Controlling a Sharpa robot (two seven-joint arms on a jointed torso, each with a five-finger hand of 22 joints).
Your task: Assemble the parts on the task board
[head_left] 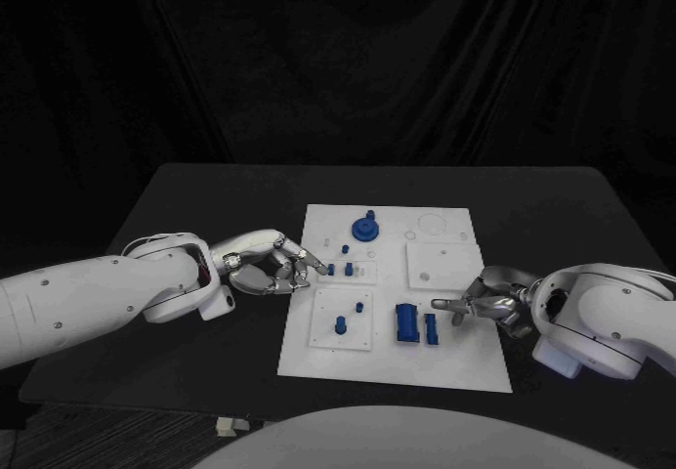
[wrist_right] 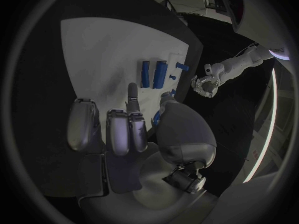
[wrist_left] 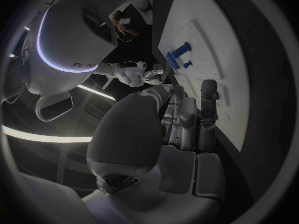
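While both hands hover at the near half of the task board (head_left: 317, 362), the right hand (head_left: 486, 307) sits at the board's right edge with its fingers loosely curled; one finger reaches toward the two blue blocks (head_left: 416, 324) lying flat there, and I cannot tell whether it holds anything. Further in, the left hand (head_left: 265, 266) bends its fingertips close by the small blue pegs (head_left: 338, 268) on the board's left side, and a blue part seems to sit at them, though I cannot be sure. To my eye it should settle that grip before moving, keep the peg upright and lower it straight, leaving the blue round part (head_left: 365, 230) at the far end alone.
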